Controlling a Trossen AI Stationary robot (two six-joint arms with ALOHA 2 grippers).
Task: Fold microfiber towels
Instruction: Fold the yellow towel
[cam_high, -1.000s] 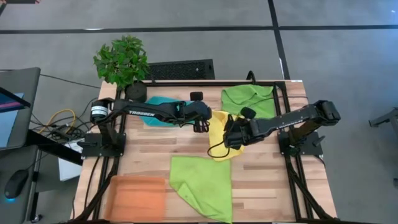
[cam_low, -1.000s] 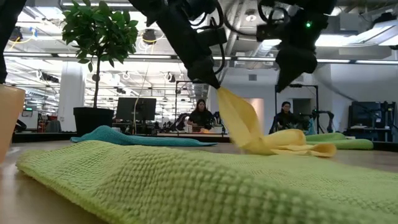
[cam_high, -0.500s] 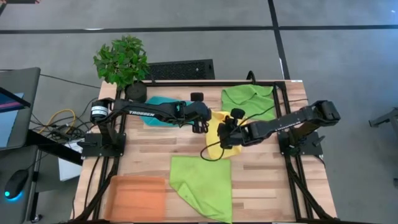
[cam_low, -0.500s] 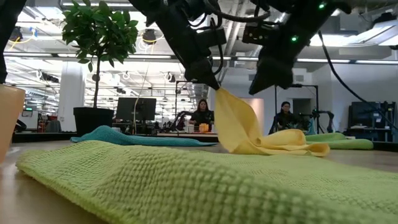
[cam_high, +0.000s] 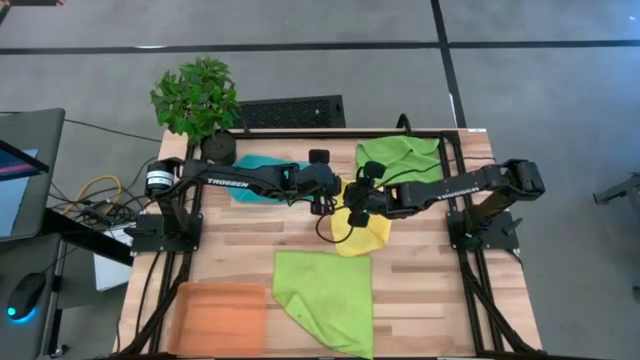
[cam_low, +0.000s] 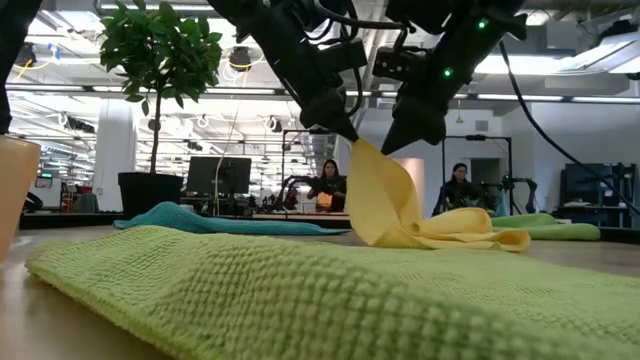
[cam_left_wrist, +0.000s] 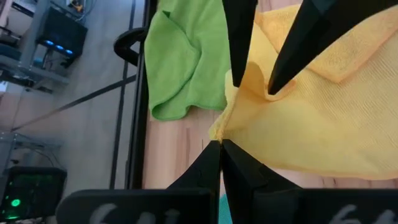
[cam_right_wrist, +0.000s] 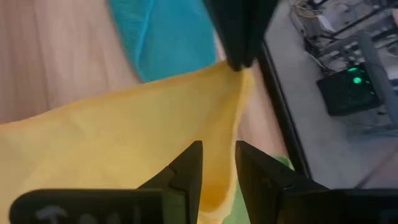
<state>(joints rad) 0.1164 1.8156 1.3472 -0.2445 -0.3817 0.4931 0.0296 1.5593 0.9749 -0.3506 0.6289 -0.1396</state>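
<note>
Now yellow towel (cam_low: 390, 205) hangs from left jaws

Two black jointed arms (cam_high: 250, 178) (white lettering on both), trailing black cables.

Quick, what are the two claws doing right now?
Left claw: closed, pinching a corner of the yellow towel and lifting it.
Right claw: partly open beside that raised corner, holding nothing.
</note>
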